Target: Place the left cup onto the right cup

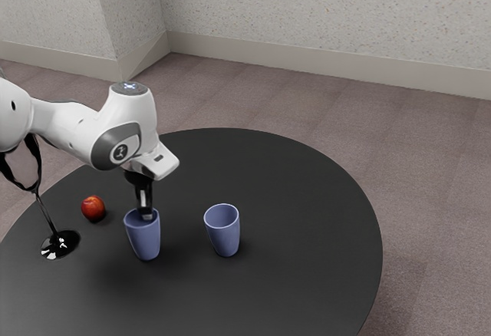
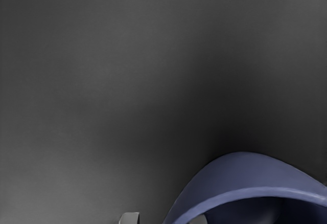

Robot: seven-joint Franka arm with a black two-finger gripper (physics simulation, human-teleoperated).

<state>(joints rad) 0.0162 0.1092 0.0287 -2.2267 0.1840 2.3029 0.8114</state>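
Two blue-violet cups stand upright on the round black table [image 1: 291, 198]. The left cup [image 1: 143, 238] is directly under my hand, and the right cup [image 1: 222, 232] stands a short way off toward the exterior view's right. My gripper [image 1: 144, 207] points down at the left cup's rim, with one black finger dipping inside the cup. The wrist view has the left cup's rim [image 2: 245, 178] close under the hand. There, a grey fingertip [image 2: 129, 218] sits outside the wall with a small gap to it. The gripper looks open, straddling the rim.
A red apple [image 1: 93, 208] lies on the table near the left cup, toward the exterior view's left. A black stemmed glass [image 1: 59, 244] stands to the left of it, nearer the exterior camera, by the table's edge. Bare tabletop [image 2: 127, 81] stretches past the right cup.
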